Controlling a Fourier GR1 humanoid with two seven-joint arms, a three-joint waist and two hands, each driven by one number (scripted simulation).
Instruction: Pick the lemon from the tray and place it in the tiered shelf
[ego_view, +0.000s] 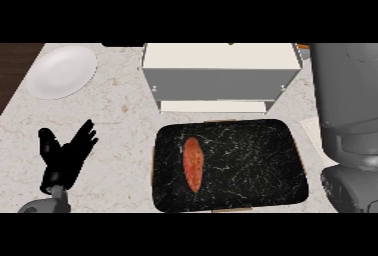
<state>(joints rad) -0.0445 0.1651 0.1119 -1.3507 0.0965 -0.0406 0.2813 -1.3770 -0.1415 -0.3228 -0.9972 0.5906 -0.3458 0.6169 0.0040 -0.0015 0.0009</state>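
Head view: one left hand (65, 152) shows low at the left edge, fingers spread and straight, pointing up, holding nothing, resting over the counter (118, 115). One grey right forearm (347, 100) fills the right edge; can't tell its hand's state, the hand isn't visible.

Counts: 1 tray, 1 sweet potato, 1 tiered shelf, 1 plate.

Black marbled tray (244, 195) sits just right of the left hand, apart from it. It holds only a sweet potato, an orange-red oblong lying lengthwise in the tray's half nearer the hand.

White tiered shelf (221, 75) is beyond the tray, up and right of the hand; no contents visible. White plate (63, 71) is straight beyond the hand, well apart.
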